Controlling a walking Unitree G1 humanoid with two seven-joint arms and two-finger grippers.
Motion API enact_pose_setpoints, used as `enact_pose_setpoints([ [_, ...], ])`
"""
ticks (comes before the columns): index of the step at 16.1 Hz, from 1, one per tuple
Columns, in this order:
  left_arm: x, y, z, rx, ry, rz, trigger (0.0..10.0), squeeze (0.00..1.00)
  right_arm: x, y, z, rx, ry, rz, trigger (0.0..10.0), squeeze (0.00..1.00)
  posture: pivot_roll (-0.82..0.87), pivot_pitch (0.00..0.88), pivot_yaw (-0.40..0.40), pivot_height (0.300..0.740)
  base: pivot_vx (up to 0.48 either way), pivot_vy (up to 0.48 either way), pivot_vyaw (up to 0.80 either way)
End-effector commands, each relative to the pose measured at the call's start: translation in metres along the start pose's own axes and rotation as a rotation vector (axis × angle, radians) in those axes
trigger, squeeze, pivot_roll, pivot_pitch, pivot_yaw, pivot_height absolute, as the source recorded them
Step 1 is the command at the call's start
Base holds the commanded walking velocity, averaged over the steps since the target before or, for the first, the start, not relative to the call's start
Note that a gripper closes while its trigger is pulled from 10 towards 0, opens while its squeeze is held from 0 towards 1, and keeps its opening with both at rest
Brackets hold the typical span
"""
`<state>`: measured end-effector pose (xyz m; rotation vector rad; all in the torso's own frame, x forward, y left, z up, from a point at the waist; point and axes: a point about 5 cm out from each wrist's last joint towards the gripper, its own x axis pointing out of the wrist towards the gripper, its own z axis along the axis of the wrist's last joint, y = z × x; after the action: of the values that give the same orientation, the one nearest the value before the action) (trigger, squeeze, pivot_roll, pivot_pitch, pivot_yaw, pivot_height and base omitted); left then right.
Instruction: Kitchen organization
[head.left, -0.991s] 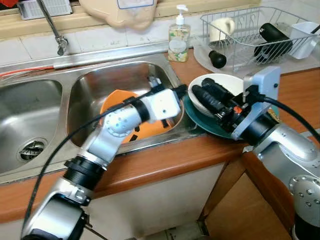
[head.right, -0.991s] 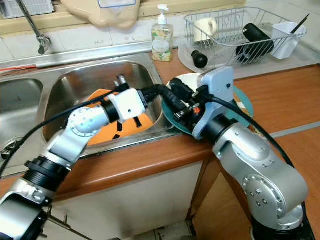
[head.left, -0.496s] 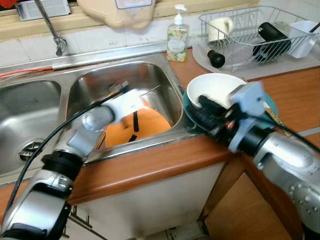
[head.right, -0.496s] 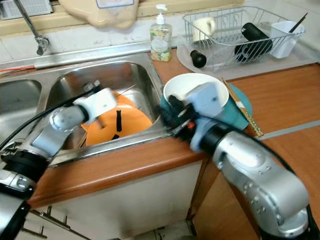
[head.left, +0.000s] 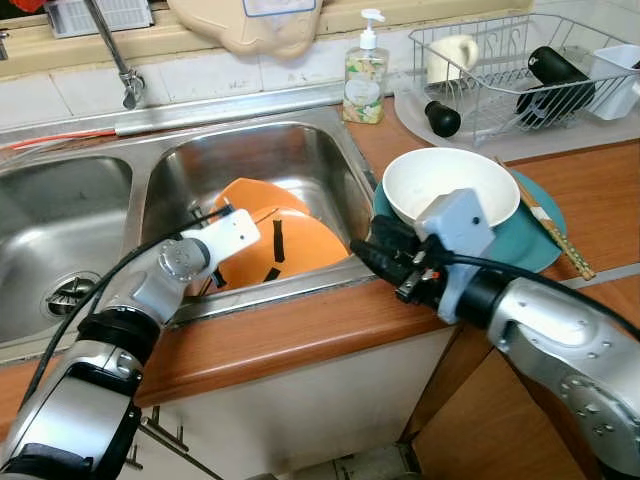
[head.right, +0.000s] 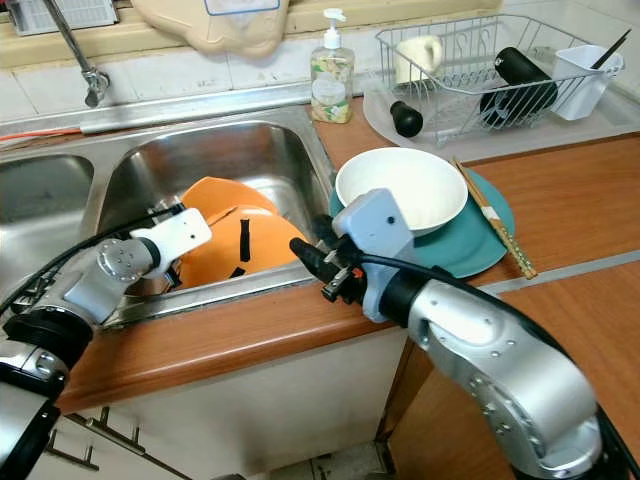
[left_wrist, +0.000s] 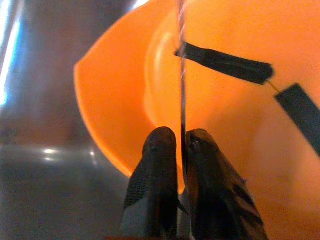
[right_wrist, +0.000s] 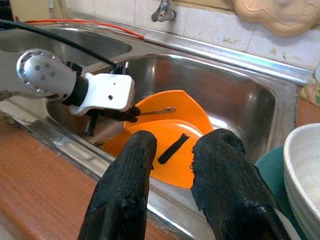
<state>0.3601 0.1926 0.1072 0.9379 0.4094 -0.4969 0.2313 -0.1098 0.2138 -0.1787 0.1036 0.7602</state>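
The left gripper (left_wrist: 180, 165) is down inside the right-hand sink basin (head.left: 290, 160), its two black fingers pinched on a thin metal utensil (left_wrist: 181, 75) that stands edge-on before the orange dishes. The right gripper (right_wrist: 172, 160) hovers over the basin's front right corner, its fingers spread with nothing between them. Two orange plates (head.left: 285, 240) lean overlapped in that basin, the front one with dark strips on its face. Just right of the basin, on the wooden counter (head.left: 300, 330), one white bowl (head.left: 450, 185) sits on one teal plate (head.left: 545, 225), with a pair of chopsticks (head.left: 545, 220) lying across the plate's right side. Behind the basin's far right corner stands one soap pump bottle (head.left: 364, 75); its label cannot be read. Farther right, a wire dish rack (head.left: 500, 70) holds one cream mug (head.left: 448, 55), a black bottle (head.left: 555, 75) and a white cup (head.left: 612, 80).
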Motion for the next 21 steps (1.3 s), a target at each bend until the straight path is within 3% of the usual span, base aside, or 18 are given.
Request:
enact_pose_setpoints([
  [1,0.000,0.001,-0.002,0.010,0.021,-0.013,10.0,1.00,0.003,-0.001,0.000,-0.002,0.001,-0.016,10.0,0.00,-0.19,0.000,0.092,0.740,0.000,0.000,0.00],
  [6,-0.001,0.000,-0.006,-0.004,0.013,-0.014,10.0,1.00,0.005,-0.013,0.005,0.003,-0.028,-0.094,10.0,0.00,-0.19,0.000,0.082,0.740,0.000,0.000,0.00],
  [7,-0.003,0.003,-0.002,-0.009,-0.024,0.025,10.0,1.00,0.003,-0.026,0.009,0.039,-0.051,-0.170,10.0,1.00,-0.19,0.000,0.082,0.740,0.000,0.000,0.00],
  [8,-0.005,0.007,0.003,-0.002,-0.065,0.070,10.0,1.00,0.000,-0.038,0.010,0.065,-0.055,-0.234,10.0,1.00,-0.20,0.000,0.078,0.740,0.000,0.000,0.00],
  [9,-0.007,0.009,0.007,-0.021,-0.103,0.096,10.0,0.90,-0.003,-0.048,0.010,0.066,-0.045,-0.281,10.0,1.00,-0.20,0.000,0.072,0.740,0.000,0.000,0.00],
  [10,-0.008,0.009,0.009,-0.033,-0.121,0.102,10.0,0.16,-0.004,-0.052,0.010,0.069,-0.041,-0.300,10.0,1.00,-0.20,0.000,0.069,0.740,0.000,0.000,0.00],
  [11,-0.011,0.011,0.014,-0.056,-0.164,0.124,10.0,0.00,-0.006,-0.062,0.009,0.073,-0.031,-0.349,10.0,1.00,-0.20,0.000,0.067,0.740,0.000,0.000,0.00],
  [14,-0.027,0.017,0.033,-0.083,-0.348,0.187,10.0,0.00,-0.016,-0.085,0.011,0.074,-0.019,-0.471,10.0,1.00,-0.21,0.000,0.069,0.740,0.000,0.000,0.00],
  [16,-0.031,0.016,0.037,-0.100,-0.389,0.184,10.0,0.00,-0.019,-0.091,0.011,0.082,-0.015,-0.500,10.0,1.00,-0.20,0.000,0.068,0.740,0.000,0.000,0.00],
  [17,-0.040,0.014,0.043,-0.155,-0.460,0.147,10.0,0.00,-0.025,-0.102,0.010,0.112,-0.005,-0.555,10.0,1.00,-0.20,0.000,0.061,0.740,0.000,0.000,0.00],
  [20,-0.055,0.009,0.052,-0.210,-0.567,0.080,10.0,0.00,-0.033,-0.115,0.008,0.144,0.025,-0.604,10.0,1.00,-0.20,0.000,0.056,0.740,0.000,0.000,0.00],
  [21,-0.060,0.008,0.057,-0.242,-0.614,0.053,10.0,0.00,-0.034,-0.118,0.006,0.153,0.050,-0.618,10.0,0.91,-0.20,0.000,0.057,0.740,0.000,0.000,0.00],
])
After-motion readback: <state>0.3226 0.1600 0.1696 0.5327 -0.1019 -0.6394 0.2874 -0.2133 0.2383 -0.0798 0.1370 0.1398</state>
